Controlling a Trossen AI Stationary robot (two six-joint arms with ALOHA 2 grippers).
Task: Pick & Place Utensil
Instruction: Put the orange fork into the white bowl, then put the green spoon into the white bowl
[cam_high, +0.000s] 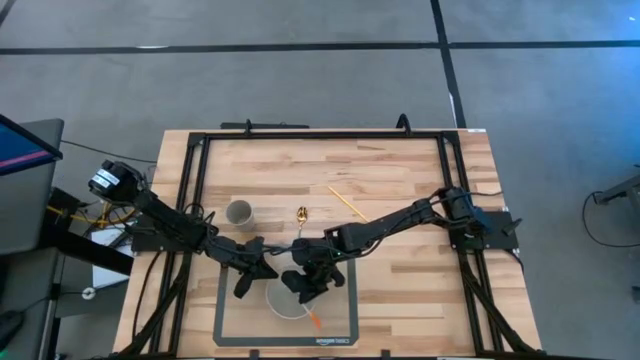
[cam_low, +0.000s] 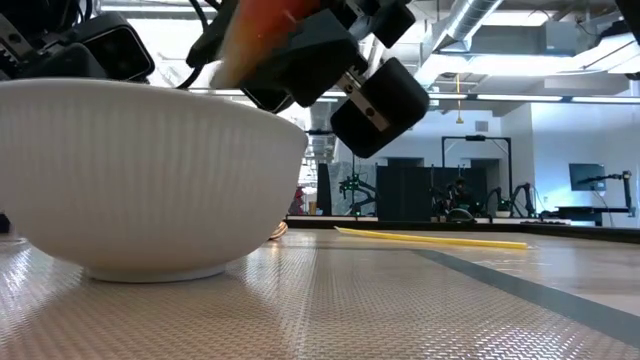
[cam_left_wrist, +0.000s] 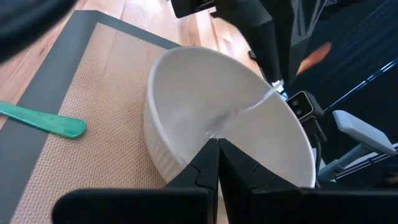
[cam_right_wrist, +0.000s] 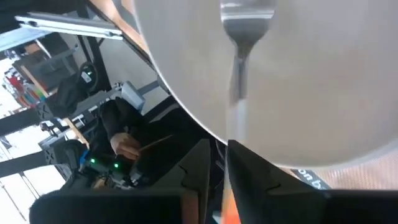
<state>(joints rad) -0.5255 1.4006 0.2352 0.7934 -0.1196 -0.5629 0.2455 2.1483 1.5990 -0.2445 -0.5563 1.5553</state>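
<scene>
Fork (cam_right_wrist: 239, 56), orange-handled, hangs tines-down over the one white bowl (cam_high: 286, 300), clamped in the right claw (cam_high: 307, 287). Left claw (cam_high: 243, 283) pinched together beside the bowl. We count one cup (cam_high: 239, 212), one gold spoon (cam_high: 302, 214), one yellow stick (cam_high: 347, 203) on the counter (cam_high: 400, 180).

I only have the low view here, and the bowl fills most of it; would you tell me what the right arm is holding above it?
Observer: The right gripper is shut on a fork with an orange handle, tines over the bowl.
Operator: Thank you. Where is the left arm?
Observer: The left gripper is beside the bowl, its fingers closed on nothing.
Operator: Is anything else on the mat?
Observer: A green utensil lies on the mat near the bowl.
</scene>
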